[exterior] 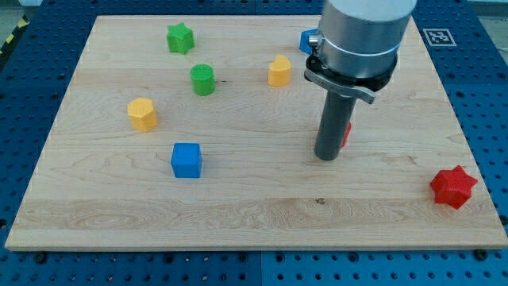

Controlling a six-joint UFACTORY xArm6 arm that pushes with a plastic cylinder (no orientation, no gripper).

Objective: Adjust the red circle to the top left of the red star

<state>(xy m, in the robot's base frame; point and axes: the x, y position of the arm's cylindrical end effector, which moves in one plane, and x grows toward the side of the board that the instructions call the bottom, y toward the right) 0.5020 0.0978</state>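
Note:
The red star [453,187] lies near the board's bottom right corner. The red circle [346,133] is mostly hidden behind my rod; only a red sliver shows on the rod's right side, near the board's middle right. My tip [327,156] rests on the board just left of and in front of the red circle, touching or nearly touching it. The red circle sits up and to the left of the red star, well apart from it.
A green star [180,37] and green circle [203,79] lie at the upper left. A yellow block [279,71] sits at top centre, another yellow block [143,114] at left. A blue cube [186,160] is lower left. A blue block [308,40] peeks from behind the arm.

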